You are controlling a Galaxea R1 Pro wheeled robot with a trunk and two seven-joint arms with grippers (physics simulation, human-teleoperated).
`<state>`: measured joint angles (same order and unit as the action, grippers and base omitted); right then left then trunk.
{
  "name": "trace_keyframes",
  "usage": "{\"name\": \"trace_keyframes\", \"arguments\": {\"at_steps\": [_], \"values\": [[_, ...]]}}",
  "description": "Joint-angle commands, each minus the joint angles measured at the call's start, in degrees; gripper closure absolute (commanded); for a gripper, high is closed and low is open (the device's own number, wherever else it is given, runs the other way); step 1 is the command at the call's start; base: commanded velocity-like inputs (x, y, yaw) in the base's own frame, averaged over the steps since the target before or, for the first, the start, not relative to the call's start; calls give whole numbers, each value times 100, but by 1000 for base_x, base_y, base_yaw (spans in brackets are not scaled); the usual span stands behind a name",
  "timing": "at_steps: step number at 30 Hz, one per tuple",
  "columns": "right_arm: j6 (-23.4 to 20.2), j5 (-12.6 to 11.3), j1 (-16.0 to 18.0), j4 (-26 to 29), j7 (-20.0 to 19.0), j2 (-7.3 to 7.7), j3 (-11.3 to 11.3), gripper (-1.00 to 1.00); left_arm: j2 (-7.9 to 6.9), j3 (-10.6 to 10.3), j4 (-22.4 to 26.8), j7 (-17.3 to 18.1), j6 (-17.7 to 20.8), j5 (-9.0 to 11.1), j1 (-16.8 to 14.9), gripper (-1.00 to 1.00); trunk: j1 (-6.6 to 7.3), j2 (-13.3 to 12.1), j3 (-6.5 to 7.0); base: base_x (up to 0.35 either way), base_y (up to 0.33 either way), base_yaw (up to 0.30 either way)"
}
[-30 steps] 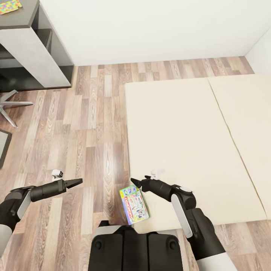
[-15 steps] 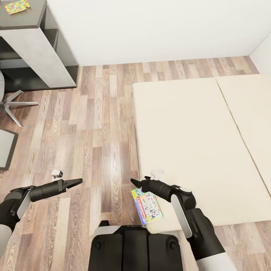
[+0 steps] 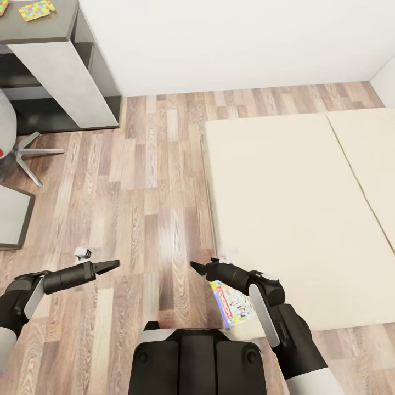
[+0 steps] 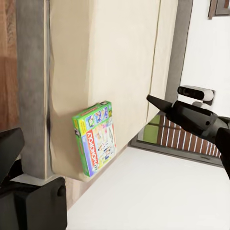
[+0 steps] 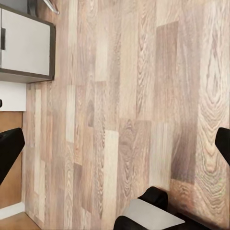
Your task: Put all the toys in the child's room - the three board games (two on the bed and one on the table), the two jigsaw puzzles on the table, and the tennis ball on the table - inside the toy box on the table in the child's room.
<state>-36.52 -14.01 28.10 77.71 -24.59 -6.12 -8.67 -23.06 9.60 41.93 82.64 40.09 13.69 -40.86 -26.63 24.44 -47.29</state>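
A green-and-white Monopoly board game [image 3: 235,303] lies flat on the near corner of the bed [image 3: 296,208], partly hidden under my right forearm. In the left wrist view the same board game [image 4: 96,139] sits by the mattress edge. My right gripper [image 3: 196,267] hovers over the floor just beside that corner, open and empty, with its fingertips [image 5: 9,148] far apart. My left gripper [image 3: 112,265] hangs over the floor further left, open and empty. A jigsaw puzzle [image 3: 36,9] lies on the table [image 3: 60,24] at the far left. The toy box and the tennis ball are out of view.
Wood-plank floor [image 3: 148,181] runs between the bed and the table's light grey cabinet panel [image 3: 66,82]. A chair's star base [image 3: 30,156] stands by the table. A dark-framed light grey panel [image 3: 13,216] sits at the left edge. White wall [image 3: 230,44] lies behind.
The whole picture has slid to the right, so the camera has moved left: more of the table shows, less of the bed. Both arms keep the same pose.
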Motion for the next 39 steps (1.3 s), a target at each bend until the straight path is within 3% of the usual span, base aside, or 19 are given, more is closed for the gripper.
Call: {"name": "trace_keyframes", "arguments": {"at_steps": [1, 28, 39], "values": [[-39, -23, 2, 3, -2, -3, 6, -100, -4, -2, 0, 15, 60, 11, -1, -100, -3, 8, -6, 0, 215, 0], [-39, -6, 2, 7, -1, -12, -6, -100, -15, -2, -1, 23, 54, 11, -1, -100, -3, 8, -5, 0, 223, -2], [-39, -29, 2, 7, -2, -11, -3, -100, -20, -2, -1, 31, 52, 11, -1, -100, -3, 8, 28, 0, 228, -202]]}}
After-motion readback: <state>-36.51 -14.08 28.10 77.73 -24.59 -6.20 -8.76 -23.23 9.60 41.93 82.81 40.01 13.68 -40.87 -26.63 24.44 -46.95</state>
